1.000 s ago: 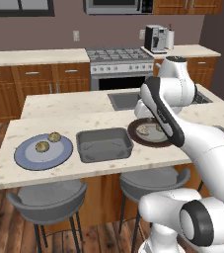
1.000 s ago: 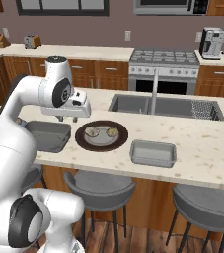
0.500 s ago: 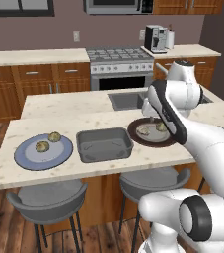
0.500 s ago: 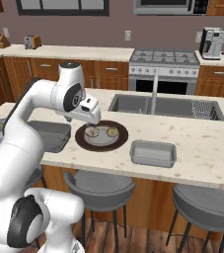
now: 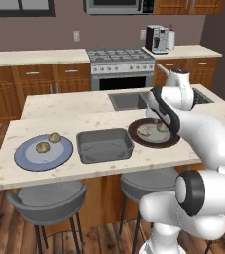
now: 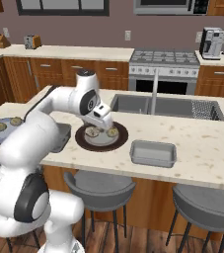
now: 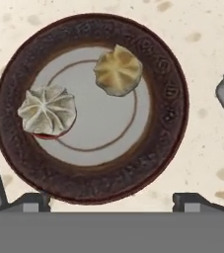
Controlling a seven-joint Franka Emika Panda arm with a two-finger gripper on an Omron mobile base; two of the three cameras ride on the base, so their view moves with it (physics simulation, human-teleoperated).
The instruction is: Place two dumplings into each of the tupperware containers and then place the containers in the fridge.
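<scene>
The white arm's two-finger gripper [image 6: 102, 129] hangs over the round dark brown plate [image 7: 168, 99] with its pale grey centre, and in the hand view the two dark finger tips [image 7: 190, 201] stand wide apart at the bottom edge, jaws open with nothing between them. On that plate lie two dumplings, a yellowish pleated one [image 7: 117, 70] toward the upper middle and a paler pleated one [image 7: 48, 110] at the left, apart from each other and both inside the rim. The plate sits well in from the front edge of the speckled cream island counter [image 5: 109, 166], with bare counter all round it.

Two more tan pleated dumplings [image 5: 48, 143] rest on the round blue-grey plate [image 5: 27, 158] at the counter's far left end, so four in all. There are two shallow smoky grey rectangular tubs: one [image 5: 104, 144] lies between the two plates, just beside the brown plate, and the other [image 6: 152, 152] lies on the opposite side of the brown plate, near the front edge. Both tubs look empty, though their dark floors make this hard to be sure of. Behind the brown plate is the steel sink [image 6: 158, 106] with its tall tap [image 6: 154, 91]. Three grey stools [image 5: 43, 201] stand under the front edge.
</scene>
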